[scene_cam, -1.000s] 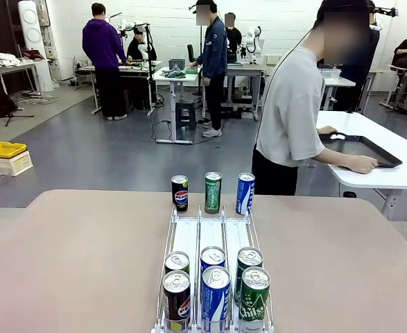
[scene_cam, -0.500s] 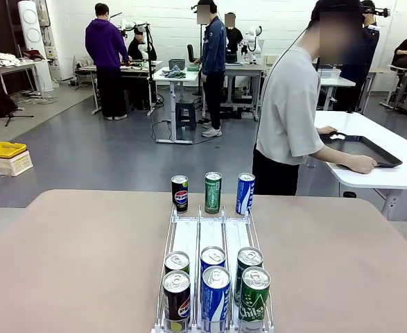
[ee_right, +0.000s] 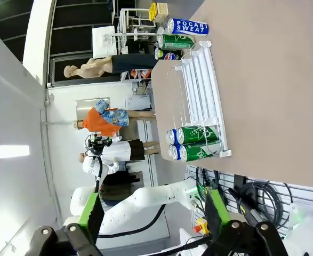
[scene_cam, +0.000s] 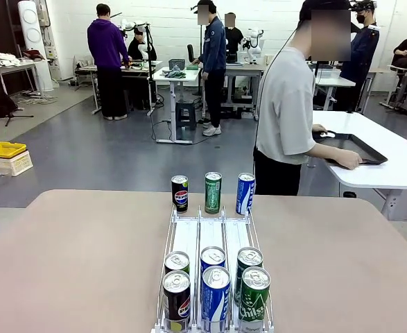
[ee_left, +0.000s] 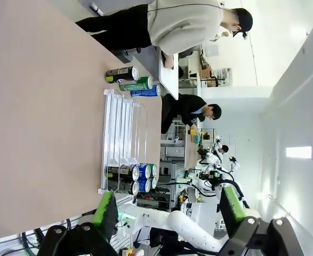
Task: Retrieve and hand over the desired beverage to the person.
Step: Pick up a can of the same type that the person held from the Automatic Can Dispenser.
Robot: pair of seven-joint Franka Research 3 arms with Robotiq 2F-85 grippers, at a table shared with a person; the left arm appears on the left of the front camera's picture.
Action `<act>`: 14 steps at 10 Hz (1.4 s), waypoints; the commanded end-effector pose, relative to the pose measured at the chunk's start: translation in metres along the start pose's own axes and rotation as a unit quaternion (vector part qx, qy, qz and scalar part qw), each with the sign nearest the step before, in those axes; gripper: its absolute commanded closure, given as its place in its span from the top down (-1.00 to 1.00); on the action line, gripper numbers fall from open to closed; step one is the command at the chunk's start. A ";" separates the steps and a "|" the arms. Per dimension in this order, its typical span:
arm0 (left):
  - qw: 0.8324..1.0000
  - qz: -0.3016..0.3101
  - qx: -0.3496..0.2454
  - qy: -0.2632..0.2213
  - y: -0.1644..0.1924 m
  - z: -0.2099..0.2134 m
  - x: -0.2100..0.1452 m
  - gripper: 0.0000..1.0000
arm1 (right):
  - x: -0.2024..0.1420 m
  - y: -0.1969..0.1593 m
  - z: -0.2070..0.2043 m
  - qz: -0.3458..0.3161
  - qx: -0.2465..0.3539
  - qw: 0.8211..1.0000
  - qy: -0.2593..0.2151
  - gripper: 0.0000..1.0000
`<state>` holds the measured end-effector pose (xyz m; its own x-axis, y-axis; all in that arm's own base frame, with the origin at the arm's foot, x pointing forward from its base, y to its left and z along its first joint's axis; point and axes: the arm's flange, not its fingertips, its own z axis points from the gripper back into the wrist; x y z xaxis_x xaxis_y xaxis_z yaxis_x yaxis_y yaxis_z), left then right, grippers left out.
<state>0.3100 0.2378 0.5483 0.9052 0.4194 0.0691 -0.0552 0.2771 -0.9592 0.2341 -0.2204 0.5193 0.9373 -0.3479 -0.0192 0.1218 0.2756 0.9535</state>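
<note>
Obs: left fingers [ee_left: 105, 213] apart, nothing between; right fingers [ee_right: 216, 209] apart too. Six cans [scene_cam: 215, 288] sit in the rack [scene_cam: 188, 237] on the surface [scene_cam: 71, 263], well ahead of both pairs of fingers (three more at its far end). The person [scene_cam: 285, 111], far beyond the fingers, faces another surface [scene_cam: 404, 173]. Judgement: await a clear choice, then straddle one can upright, clear of neighbours.

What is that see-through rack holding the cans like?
The rack looks like clear plastic: three lanes with white floors and thin divider walls. It lies on the tan table, running from the robot's edge towards the far side. At its near end stand two black cans in the left lane, two blue cans in the middle, two green cans on the right. The middle is bare, with three more cans at the far end.
</note>
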 end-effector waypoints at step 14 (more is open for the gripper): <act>1.000 -0.004 -0.008 0.000 -0.002 0.000 0.001 1.00 | 0.001 0.000 0.000 0.005 0.012 1.000 -0.003 1.00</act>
<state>0.3104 0.2374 0.5487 0.9052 0.4191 0.0699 -0.0538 0.2762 -0.9596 0.2341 -0.2205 0.5190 0.9373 -0.3481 -0.0197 0.1223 0.2753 0.9536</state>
